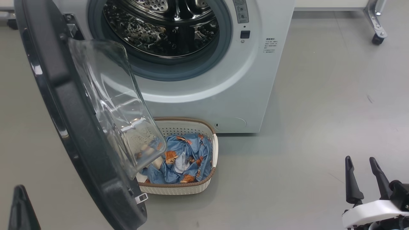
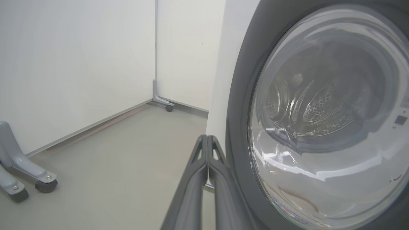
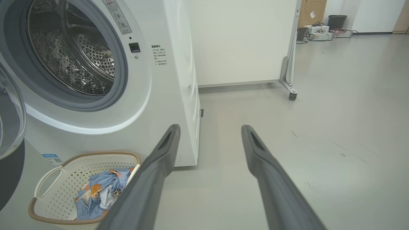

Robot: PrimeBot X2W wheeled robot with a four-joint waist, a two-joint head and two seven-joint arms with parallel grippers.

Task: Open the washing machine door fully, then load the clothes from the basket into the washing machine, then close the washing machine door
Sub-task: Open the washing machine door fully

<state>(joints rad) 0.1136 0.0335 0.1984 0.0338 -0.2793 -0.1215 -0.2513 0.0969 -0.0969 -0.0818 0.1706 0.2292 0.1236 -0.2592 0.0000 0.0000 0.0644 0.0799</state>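
Beneath the washing machine door (image 1: 75,124), the basket (image 1: 182,190) holds the clothes (image 1: 188,153). Left end effector (image 2: 207,138) is closed on nothing beside the door's outer face. Right end effector (image 1: 364,174) is spread and empty. Risk: the door's glass bowl overhangs the basket and would obstruct a reach.

Grey floor (image 1: 319,111) under the washing machine (image 1: 255,80), the basket (image 1: 179,190) just before it

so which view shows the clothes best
The head view: it looks down into the basket at the clothes, only their left edge behind the washing machine door's glass. The right wrist view catches them sideways, partly behind its finger. The left wrist view faces that door.
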